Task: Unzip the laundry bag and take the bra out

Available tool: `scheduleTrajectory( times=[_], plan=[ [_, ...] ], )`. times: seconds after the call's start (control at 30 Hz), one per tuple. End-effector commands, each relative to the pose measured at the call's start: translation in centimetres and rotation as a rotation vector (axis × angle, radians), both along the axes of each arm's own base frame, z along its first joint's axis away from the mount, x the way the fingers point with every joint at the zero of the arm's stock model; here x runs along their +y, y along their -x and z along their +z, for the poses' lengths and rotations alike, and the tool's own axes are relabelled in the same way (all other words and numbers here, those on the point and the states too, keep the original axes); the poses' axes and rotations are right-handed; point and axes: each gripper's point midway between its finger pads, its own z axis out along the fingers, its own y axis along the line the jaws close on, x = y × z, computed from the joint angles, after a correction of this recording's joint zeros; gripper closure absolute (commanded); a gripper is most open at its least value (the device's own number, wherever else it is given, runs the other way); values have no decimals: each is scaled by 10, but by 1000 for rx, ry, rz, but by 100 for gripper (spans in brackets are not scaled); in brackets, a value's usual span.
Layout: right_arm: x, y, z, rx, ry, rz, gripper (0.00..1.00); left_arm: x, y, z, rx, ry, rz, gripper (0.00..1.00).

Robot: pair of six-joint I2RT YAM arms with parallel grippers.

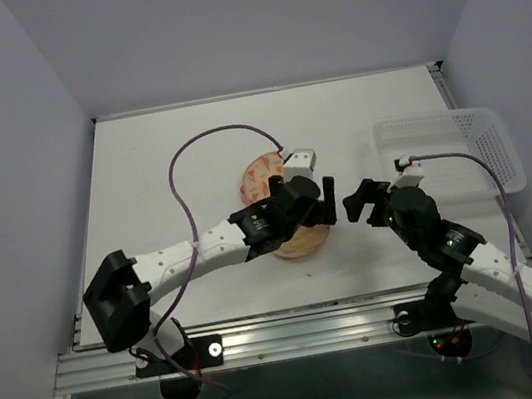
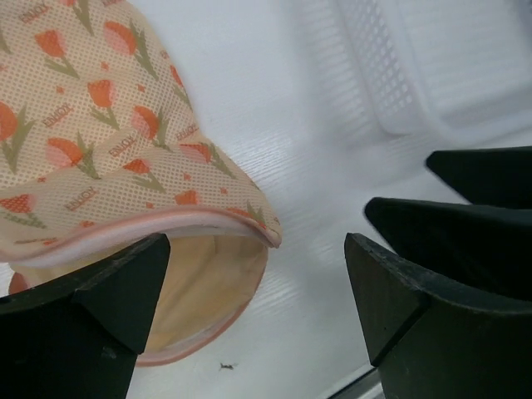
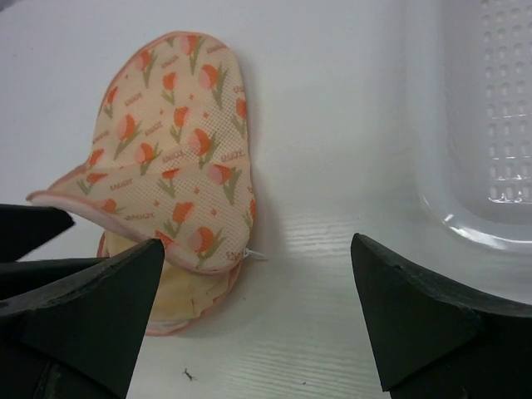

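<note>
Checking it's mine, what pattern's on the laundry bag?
The laundry bag shows orange-red tulips on peach mesh; clearest from right wrist.

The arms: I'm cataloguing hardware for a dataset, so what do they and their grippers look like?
White links with black joints and bases on the left arm and right arm. A thin purple cable loops along each. The left gripper and right gripper are black, with blunt wedge-shaped fingers.

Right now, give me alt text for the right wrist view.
The tulip-print laundry bag lies open on the table, top flap lifted, the tan lining showing inside. The open right hand frames it; a clear basket sits at right.
</note>
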Motion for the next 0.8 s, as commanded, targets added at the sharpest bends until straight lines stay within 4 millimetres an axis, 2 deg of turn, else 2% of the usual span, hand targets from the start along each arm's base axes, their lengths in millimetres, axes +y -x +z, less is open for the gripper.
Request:
scheduleTrajectory(
  times=[0.0, 0.03, 0.07, 0.1, 0.13, 0.17, 0.2, 0.27, 0.3, 0.33, 0.37, 0.4, 0.43, 0.47, 0.5, 0.53, 0.57, 0.6, 0.63, 0.67, 0.7, 0.73, 0.77],
  plan=[
    [29, -11, 41, -73, 27, 148, 0, 15, 3, 43, 76, 245, 2, 1],
    [39, -14, 36, -51, 44, 188, 0, 17, 11, 50, 104, 304, -52, 1],
    [44, -16, 37, -50, 51, 210, 0, 16, 8, 65, 98, 362, -74, 1],
    [50, -20, 49, -79, 58, 234, 0, 23, 3, 64, 110, 384, -84, 1],
    [58, -24, 47, -75, 80, 271, 0, 24, 6, 79, 96, 435, -126, 1],
    [68, -23, 49, -74, 81, 327, 0, 23, 14, 83, 120, 458, -179, 1],
    [75, -28, 64, -103, 88, 354, 0, 27, 12, 90, 111, 472, -173, 1],
    [94, -30, 62, -89, 122, 455, 2, 46, 2, 102, 78, 473, -118, 1],
    [103, -34, 78, -113, 115, 484, 2, 65, -10, 94, 86, 434, -46, 1],
    [110, -37, 80, -111, 121, 510, 3, 80, -18, 95, 74, 421, 1, 1],
    [124, -39, 65, -64, 130, 578, 4, 94, -26, 88, 77, 398, 49, 1],
    [130, -42, 62, -43, 138, 598, 5, 111, -37, 83, 68, 373, 114, 1],
    [141, -46, 71, -55, 144, 623, 7, 127, -42, 75, 80, 344, 156, 1],
    [153, -46, 67, -44, 163, 645, 8, 154, -57, 68, 68, 313, 224, 1],
    [163, -52, 47, -1, 206, 658, 9, 169, -62, 62, 74, 294, 260, 1],
    [174, -58, 54, -20, 219, 657, 10, 184, -65, 56, 87, 267, 293, 1],
    [179, -65, 50, -20, 256, 623, 11, 209, -75, 52, 78, 242, 342, 1],
    [194, -61, 45, -20, 282, 644, 11, 217, -74, 47, 94, 233, 348, 1],
    [203, -67, 24, 15, 331, 643, 12, 228, -75, 44, 99, 221, 363, 1],
    [215, -72, 31, -10, 358, 627, 16, 244, -75, 40, 103, 197, 385, 1],
    [222, -74, 25, -5, 374, 621, 19, 252, -74, 38, 110, 182, 396, 1],
    [227, -79, 4, 30, 420, 616, 21, 259, -69, 37, 112, 165, 403, 1],
    [228, -86, 0, 34, 450, 581, 23, 266, -69, 37, 101, 147, 416, 1]
  ],
)
